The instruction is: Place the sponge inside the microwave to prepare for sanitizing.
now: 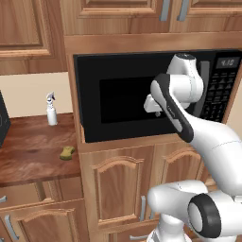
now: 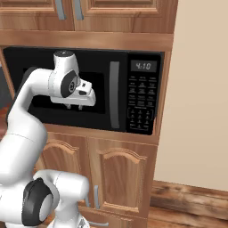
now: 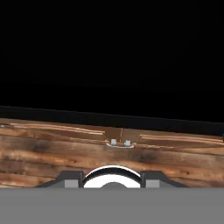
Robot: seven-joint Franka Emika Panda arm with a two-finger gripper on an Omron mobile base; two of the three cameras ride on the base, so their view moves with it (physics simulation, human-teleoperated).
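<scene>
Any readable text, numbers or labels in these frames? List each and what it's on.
"4:10": digital display at the top of the microwave control panel.
Keypad buttons below the display: markings too small and blurred to read.
Spray bottle on the counter: no readable label.

- White spray bottle (image 1: 51,109) stands upright at the far left of the wooden table (image 1: 28,156).
- Wooden cabinet doors (image 2: 120,178) below, more cabinets (image 1: 118,12) above.
</scene>
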